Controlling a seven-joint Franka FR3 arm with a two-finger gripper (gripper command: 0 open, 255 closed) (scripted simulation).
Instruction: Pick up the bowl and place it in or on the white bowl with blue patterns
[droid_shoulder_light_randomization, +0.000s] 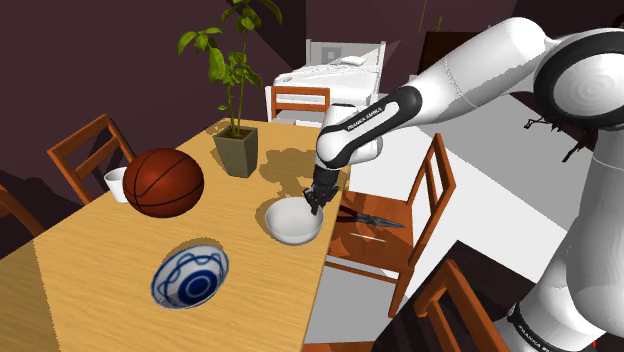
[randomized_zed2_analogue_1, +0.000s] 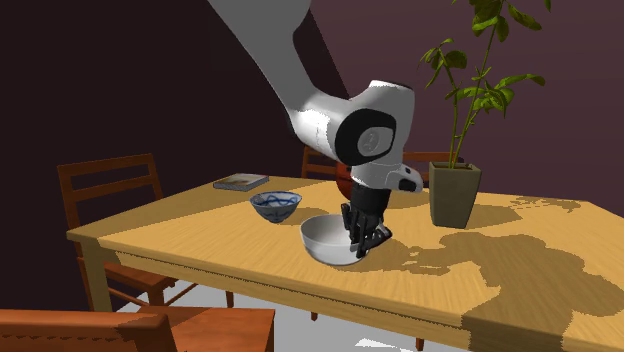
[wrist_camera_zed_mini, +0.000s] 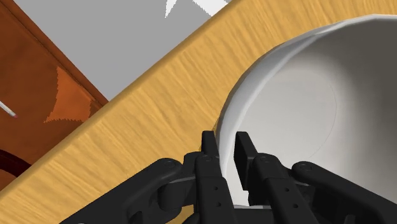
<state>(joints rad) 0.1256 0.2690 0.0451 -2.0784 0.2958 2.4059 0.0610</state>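
Note:
A plain white bowl (droid_shoulder_light_randomization: 290, 222) (randomized_zed2_analogue_1: 325, 238) (wrist_camera_zed_mini: 299, 108) sits on the wooden table (droid_shoulder_light_randomization: 100, 280) close to its edge by the arm. My black gripper (droid_shoulder_light_randomization: 316, 208) (randomized_zed2_analogue_1: 365, 240) (wrist_camera_zed_mini: 227, 149) comes down on the bowl's near rim, one finger inside the wall and one outside, shut on it. In the second exterior view the bowl's base looks to rest on the tabletop. The white bowl with blue patterns (droid_shoulder_light_randomization: 190, 277) (randomized_zed2_analogue_1: 275, 205) stands apart from it, toward the shoulder view's lower left, upright and with nothing in it.
A basketball (droid_shoulder_light_randomization: 163, 182) and a small white cup (droid_shoulder_light_randomization: 116, 183) sit at the shoulder view's left. A potted plant (droid_shoulder_light_randomization: 237, 150) (randomized_zed2_analogue_1: 454, 193) stands farther back. A book (randomized_zed2_analogue_1: 241, 182) lies on the far corner. Wooden chairs (droid_shoulder_light_randomization: 385, 230) ring the table.

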